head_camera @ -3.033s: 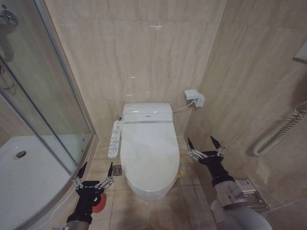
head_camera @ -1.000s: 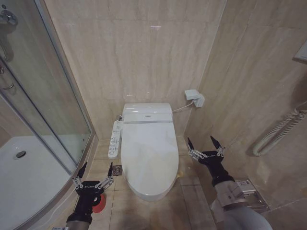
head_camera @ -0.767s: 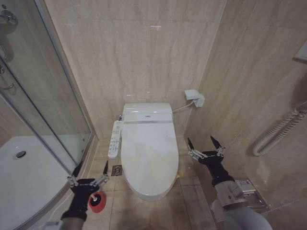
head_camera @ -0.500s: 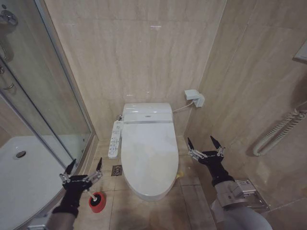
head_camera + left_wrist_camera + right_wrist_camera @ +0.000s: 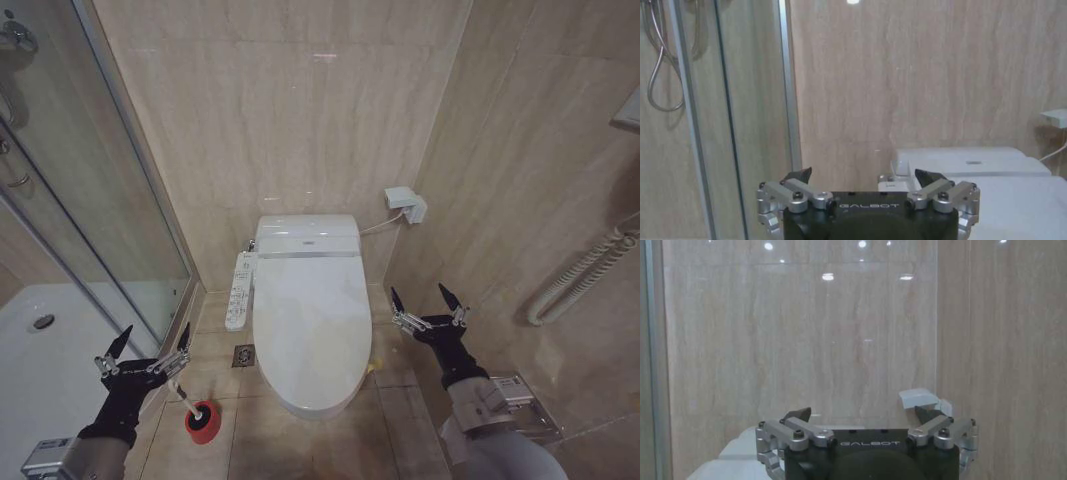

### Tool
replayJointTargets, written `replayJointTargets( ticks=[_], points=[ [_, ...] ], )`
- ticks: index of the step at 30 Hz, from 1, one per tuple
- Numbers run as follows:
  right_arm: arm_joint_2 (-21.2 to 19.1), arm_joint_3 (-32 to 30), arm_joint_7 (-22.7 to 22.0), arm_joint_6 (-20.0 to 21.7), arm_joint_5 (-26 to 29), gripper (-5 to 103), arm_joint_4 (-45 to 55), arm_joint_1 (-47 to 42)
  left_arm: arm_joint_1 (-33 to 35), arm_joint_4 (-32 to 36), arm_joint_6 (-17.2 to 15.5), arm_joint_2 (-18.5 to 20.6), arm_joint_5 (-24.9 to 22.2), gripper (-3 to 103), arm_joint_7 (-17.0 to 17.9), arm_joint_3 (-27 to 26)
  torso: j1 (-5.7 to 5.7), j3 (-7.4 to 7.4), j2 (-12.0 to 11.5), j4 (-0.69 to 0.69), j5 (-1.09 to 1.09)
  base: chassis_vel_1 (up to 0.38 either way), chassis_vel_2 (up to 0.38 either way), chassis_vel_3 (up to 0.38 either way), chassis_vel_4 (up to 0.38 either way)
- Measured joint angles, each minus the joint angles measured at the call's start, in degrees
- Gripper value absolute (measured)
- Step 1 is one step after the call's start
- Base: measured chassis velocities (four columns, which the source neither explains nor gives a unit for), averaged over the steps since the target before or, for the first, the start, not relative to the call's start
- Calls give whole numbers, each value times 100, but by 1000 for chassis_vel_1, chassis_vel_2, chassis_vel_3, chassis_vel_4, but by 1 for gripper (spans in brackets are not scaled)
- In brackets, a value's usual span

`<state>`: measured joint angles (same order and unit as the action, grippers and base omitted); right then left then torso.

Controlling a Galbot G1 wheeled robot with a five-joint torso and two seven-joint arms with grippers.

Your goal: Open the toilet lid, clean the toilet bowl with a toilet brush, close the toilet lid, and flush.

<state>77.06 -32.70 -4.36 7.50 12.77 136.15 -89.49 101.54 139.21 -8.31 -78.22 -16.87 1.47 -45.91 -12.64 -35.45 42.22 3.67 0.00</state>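
The toilet lid [image 5: 312,318] lies shut, a glossy white oval that hides the toilet bowl. On the floor left of the toilet stands the toilet brush [image 5: 200,419], its thin white handle leaning out of a short red holder. My left gripper [image 5: 155,334] is open and empty, up and to the left of the brush, close to the shower edge. In the left wrist view that same left gripper [image 5: 863,175] is open, with the lid [image 5: 1017,202] beyond it. My right gripper [image 5: 418,294] hangs open and empty just right of the toilet, seen also from the wrist as the right gripper [image 5: 861,412].
A white side control panel [image 5: 239,290] runs along the toilet's left side, with a floor drain [image 5: 243,355] beside it. The glass shower door [image 5: 95,230] and white shower tray [image 5: 45,375] close off the left. A wall box [image 5: 405,203] and a ribbed hose [image 5: 580,278] are on the right.
My left arm has swung left toward the shower, uncovering the red brush holder. The right arm has not moved, and the toilet lid has sunk a little, fully shut.
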Motion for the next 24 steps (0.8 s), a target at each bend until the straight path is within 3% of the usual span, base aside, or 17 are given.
replayJointTargets(
  ticks=[4,16,24],
  points=[
    [0,0,0,0,0,100,0,0,-164,-526,439,233,-153,100,-154,-92,0,0,0,0,-1,0,0,0,0],
    [0,0,0,0,0,100,-1,0,-378,-948,510,417,-339,97,-163,-123,0,0,0,-2,0,0,0,0,0],
    [-1,0,0,0,0,100,0,0,-1117,-1921,576,1029,-761,97,-74,-153,0,0,0,-1,-2,0,0,0,0]
  ],
)
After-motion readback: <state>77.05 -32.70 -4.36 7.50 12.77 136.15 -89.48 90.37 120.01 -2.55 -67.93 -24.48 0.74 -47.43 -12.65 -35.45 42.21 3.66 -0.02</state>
